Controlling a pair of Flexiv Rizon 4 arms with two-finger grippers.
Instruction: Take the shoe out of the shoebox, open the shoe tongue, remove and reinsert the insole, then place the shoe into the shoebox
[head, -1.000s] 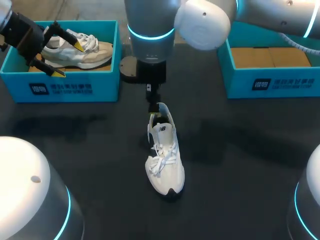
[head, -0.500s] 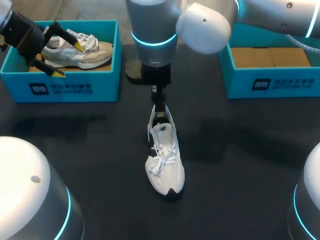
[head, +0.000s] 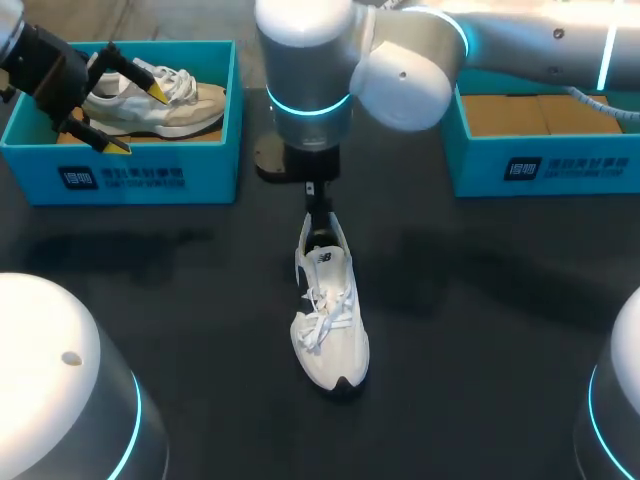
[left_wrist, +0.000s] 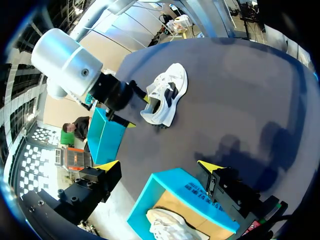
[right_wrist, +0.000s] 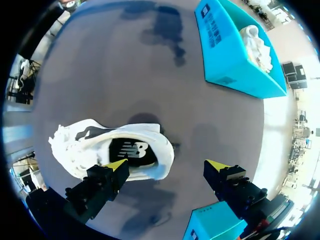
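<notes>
One white shoe (head: 328, 310) mid-table, right tool (right_wrist: 166, 164) wide open over its heel

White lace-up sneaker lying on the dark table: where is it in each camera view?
Head view: white lace-up sneaker at the table's middle.
Left wrist view: ahead of the left gripper, beyond the teal cardboard shoebox.
Right wrist view: under the right gripper, heel by one finger.
Shared landmark: that shoebox, holding another sneaker.

Robotics lab, my left arm (head: 60, 400) and right arm (head: 310, 70) with glowing blue rings over a dark counter (head: 480, 320), two teal shoeboxes (head: 140, 175), white sneaker (head: 330, 330) lying between.
</notes>
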